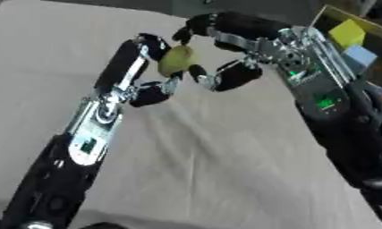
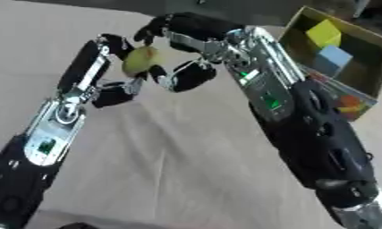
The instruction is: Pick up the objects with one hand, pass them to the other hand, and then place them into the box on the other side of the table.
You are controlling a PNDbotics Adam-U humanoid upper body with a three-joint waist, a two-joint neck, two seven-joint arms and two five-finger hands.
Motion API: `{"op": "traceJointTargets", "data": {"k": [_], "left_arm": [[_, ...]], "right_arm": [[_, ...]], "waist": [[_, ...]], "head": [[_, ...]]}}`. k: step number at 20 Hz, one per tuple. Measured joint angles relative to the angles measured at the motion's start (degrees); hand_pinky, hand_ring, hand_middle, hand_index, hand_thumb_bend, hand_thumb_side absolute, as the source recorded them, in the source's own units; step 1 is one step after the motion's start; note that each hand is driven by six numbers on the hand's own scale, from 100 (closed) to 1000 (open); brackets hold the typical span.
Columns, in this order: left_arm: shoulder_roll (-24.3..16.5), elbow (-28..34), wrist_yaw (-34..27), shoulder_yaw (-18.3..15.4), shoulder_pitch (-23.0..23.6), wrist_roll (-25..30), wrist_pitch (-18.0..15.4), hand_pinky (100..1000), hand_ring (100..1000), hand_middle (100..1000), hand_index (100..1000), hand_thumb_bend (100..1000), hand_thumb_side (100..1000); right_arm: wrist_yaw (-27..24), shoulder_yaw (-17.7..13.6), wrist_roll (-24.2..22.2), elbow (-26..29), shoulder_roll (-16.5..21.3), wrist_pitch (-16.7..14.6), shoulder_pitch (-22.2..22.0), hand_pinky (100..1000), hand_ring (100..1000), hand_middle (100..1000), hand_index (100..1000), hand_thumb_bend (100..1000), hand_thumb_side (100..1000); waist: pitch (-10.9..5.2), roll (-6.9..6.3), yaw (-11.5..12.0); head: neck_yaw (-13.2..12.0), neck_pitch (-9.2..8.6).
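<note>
Box (image 2: 373,67) with yellow block (image 2: 324,32), blue block (image 2: 334,56)

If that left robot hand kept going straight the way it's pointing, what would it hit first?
Probably the right robot hand, which faces it just across the yellowish object held between them. The left robot hand points up the table; depth there is hard to judge.

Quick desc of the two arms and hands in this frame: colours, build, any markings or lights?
Both arms are mostly black with silver metal sections. The left forearm carries a silver plate with a round joint and a small green-lit panel. The right forearm shows a silver frame, green lights and a green panel. The left hand and right hand have black fingers with silver links. No cables can be made out.
</note>
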State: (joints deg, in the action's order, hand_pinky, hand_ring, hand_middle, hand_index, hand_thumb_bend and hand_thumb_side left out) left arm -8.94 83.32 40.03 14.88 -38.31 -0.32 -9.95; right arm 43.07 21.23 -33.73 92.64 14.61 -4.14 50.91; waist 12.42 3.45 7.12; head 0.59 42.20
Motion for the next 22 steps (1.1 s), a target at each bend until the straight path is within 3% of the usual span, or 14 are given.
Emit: {"op": "traceJointTargets", "data": {"k": [15, 22], "left_arm": [[0.44, 0.73, 0.95, -0.01, 0.03, -0.16, -0.66, 582, 470, 390, 525, 100, 100], [0.44, 0.73, 1.16, -0.01, 0.02, -0.31, -1.82, 584, 471, 391, 526, 100, 100]], "right_arm": [[3.47, -0.01, 0.07, -3.27, -1.32, -2.64, 0.51, 1000, 1000, 786, 907, 100, 272], [3.28, -0.23, 0.07, -4.55, -1.66, -2.35, 0.57, 1000, 1000, 751, 870, 100, 241]], "waist": [[0.01, -0.1, 0.0], [0.01, -0.07, 0.2]], "head": [[0.0, 0.03], [-0.02, 0.04]]}}
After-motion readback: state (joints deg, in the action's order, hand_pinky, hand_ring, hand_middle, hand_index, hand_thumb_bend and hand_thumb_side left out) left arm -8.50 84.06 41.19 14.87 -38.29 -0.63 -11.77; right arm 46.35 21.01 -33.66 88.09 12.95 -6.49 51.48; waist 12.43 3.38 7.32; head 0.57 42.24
